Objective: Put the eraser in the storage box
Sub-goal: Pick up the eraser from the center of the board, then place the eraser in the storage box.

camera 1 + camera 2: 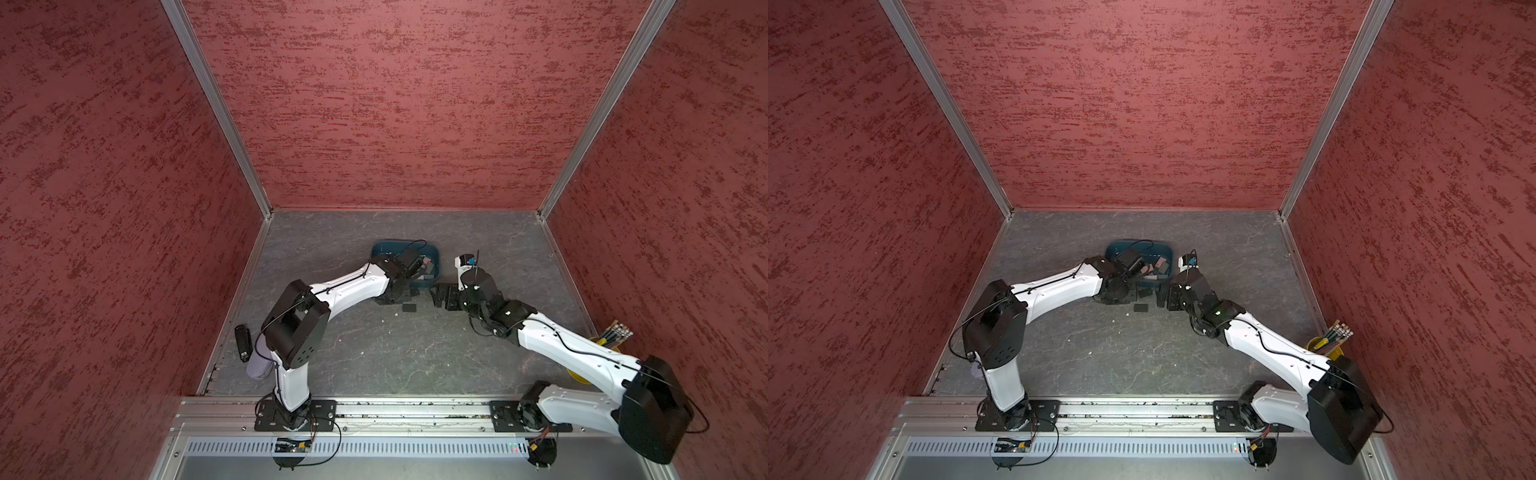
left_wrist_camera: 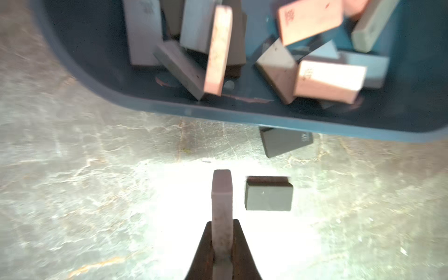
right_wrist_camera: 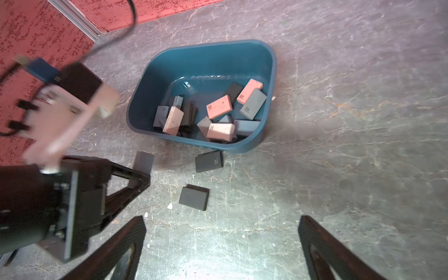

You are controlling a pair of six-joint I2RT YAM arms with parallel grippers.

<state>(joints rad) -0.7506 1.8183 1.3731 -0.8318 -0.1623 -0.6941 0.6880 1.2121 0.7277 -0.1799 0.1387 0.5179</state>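
The left claw [image 2: 222, 224] clamps an eraser [image 2: 221, 191] edge-on, free end pointing ahead toward the storage box [image 2: 218, 116], likely for a clean drop; the right claw [image 3: 221, 225] hangs open.

On my right, a yellow cup [image 1: 1315, 344] holds pencils [image 1: 1340, 330]. On my left, a black device [image 1: 243, 343] lies near a lilac cloth [image 1: 257, 369] on the grey marbled tabletop [image 1: 374, 353].

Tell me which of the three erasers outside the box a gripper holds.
The eraser on edge in the shut left gripper. The other two lie flat on the table: the printed one beside the box, the plain one farther out.
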